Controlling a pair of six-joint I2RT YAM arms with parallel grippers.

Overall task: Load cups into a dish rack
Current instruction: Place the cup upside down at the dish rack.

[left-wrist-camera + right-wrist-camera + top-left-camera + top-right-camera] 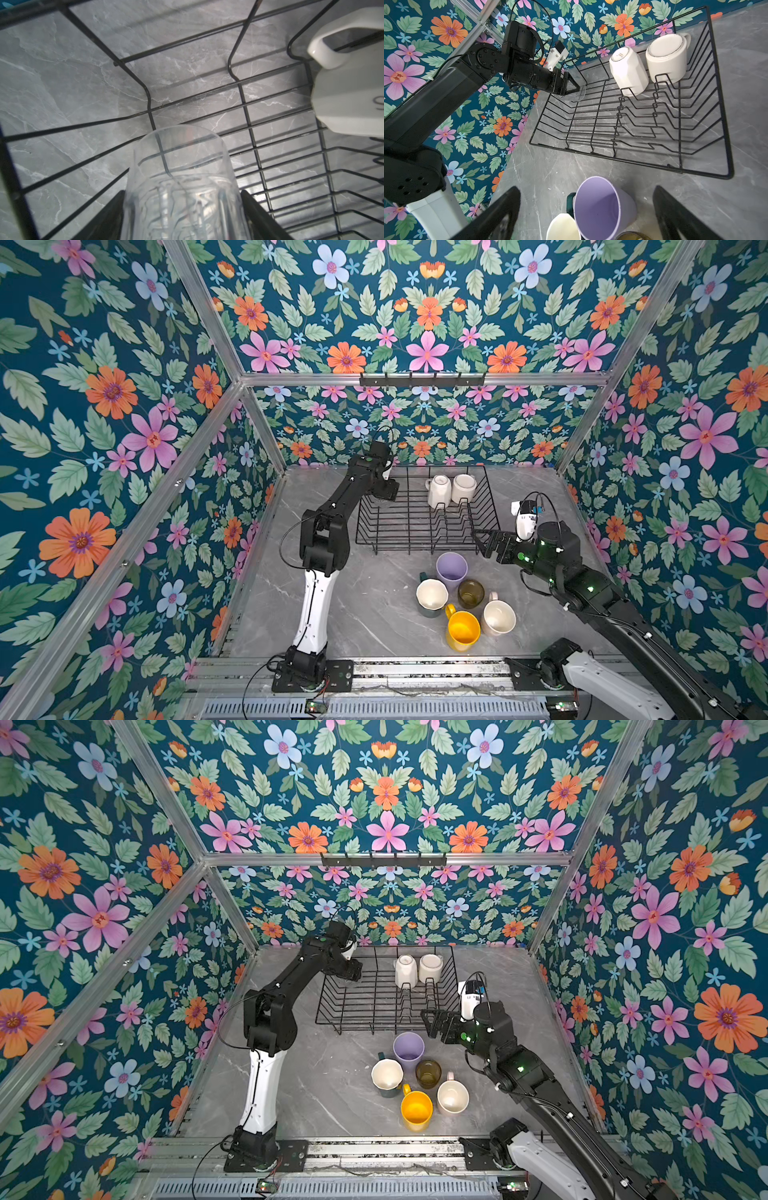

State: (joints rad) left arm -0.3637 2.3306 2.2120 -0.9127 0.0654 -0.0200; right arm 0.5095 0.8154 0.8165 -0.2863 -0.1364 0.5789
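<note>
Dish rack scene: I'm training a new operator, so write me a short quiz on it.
1. True or false: the two white mugs in the dish rack stand mouth up.
2. The left tool holds: A a clear glass, B a plate, C nothing.
3. How many cups stand on the table, outside the rack?
Key: 1 false, they are upside down; 2 A; 3 five.
</note>
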